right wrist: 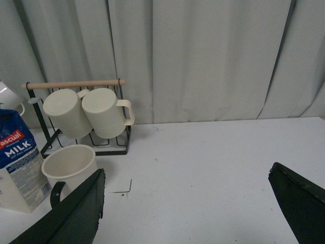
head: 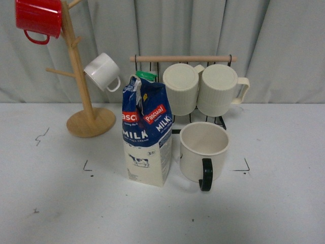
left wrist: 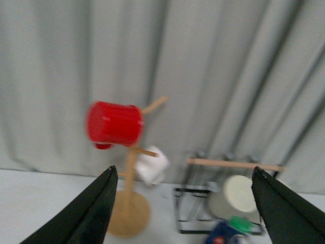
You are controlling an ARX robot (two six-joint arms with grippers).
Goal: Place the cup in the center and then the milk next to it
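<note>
The cup (head: 203,151), a wide smooth cream mug with a dark handle, stands upright on the white table between the corner marks. The milk (head: 147,133), a blue and white Pascual carton with a green cap, stands upright just left of it, close beside it. Both show in the right wrist view, the cup (right wrist: 71,165) and the milk (right wrist: 19,162). The milk's cap and top (left wrist: 231,231) show blurred in the left wrist view. No arm shows in the front view. My left gripper (left wrist: 185,211) is open and empty, up in the air. My right gripper (right wrist: 190,213) is open and empty over bare table right of the cup.
A black wire rack (head: 184,60) with a wooden bar holds two ribbed cream mugs (head: 203,87) behind the cup. A wooden mug tree (head: 84,109) at the back left carries a red mug (head: 38,19) and a small white mug (head: 102,71). A grey curtain hangs behind.
</note>
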